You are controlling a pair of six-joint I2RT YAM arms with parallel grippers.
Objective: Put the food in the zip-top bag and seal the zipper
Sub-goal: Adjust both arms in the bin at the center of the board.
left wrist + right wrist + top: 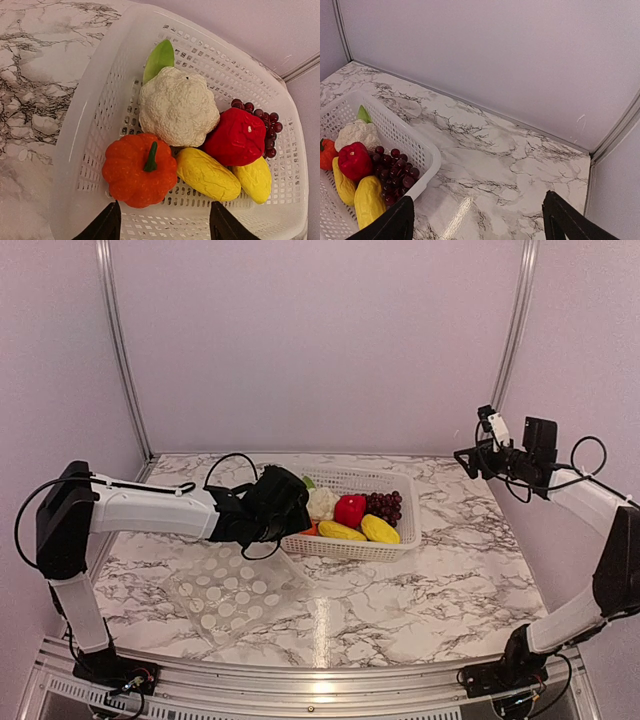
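Observation:
The food lies in the white perforated basket [400,540]: white cauliflower [177,107] with a green leaf, orange pumpkin [139,170], red pepper-like piece [237,139], two yellow pieces [207,174] and dark purple grapes [267,125]. My left gripper [164,227] is open and empty, hovering at the basket's left end just short of the pumpkin; in the top view it is at the basket's left rim [285,508]. The clear white-dotted zip-top bag [228,592] lies flat on the table in front of the left arm. Its zipper is too faint to make out. My right gripper [479,220] is open and empty, raised high at the far right.
The marble table [450,590] is walled by pale panels at the back and both sides. The basket [422,150] also shows at the left of the right wrist view. The arm bases stand at the near edge.

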